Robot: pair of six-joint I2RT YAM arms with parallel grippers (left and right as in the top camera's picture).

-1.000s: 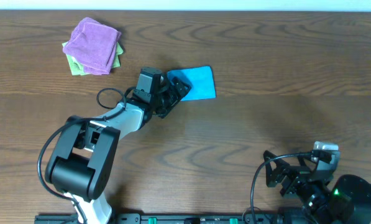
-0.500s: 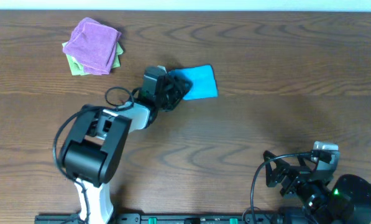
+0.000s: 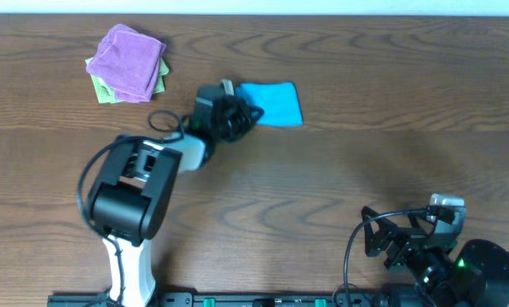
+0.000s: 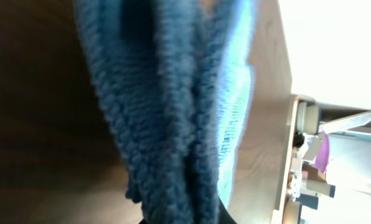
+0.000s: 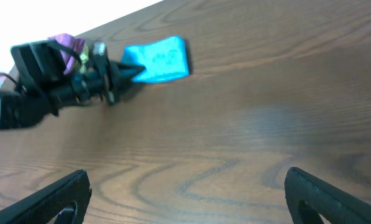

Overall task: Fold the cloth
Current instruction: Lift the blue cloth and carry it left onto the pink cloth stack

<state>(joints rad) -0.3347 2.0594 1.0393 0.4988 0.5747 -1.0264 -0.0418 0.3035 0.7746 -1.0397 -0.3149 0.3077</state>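
Observation:
The cloth, bright sky-blue, lies folded flat on the far middle of the wooden table. My left gripper is shut on its left edge, bunching that edge between the fingers. The pinched terry pile of the cloth fills the left wrist view, with layers hanging side by side. From the right wrist camera the cloth and the left gripper show far off. My right gripper stands open over bare wood at the near right, with nothing between its fingers.
A purple cloth lies on a light green cloth at the far left of the table. The left arm's base stands at the near left. The table's far edge runs just beyond the cloths.
My left gripper has closed on the cloth's left edge and swung a little towards the far side. The cloth shifted slightly right and back. The right arm has not moved.

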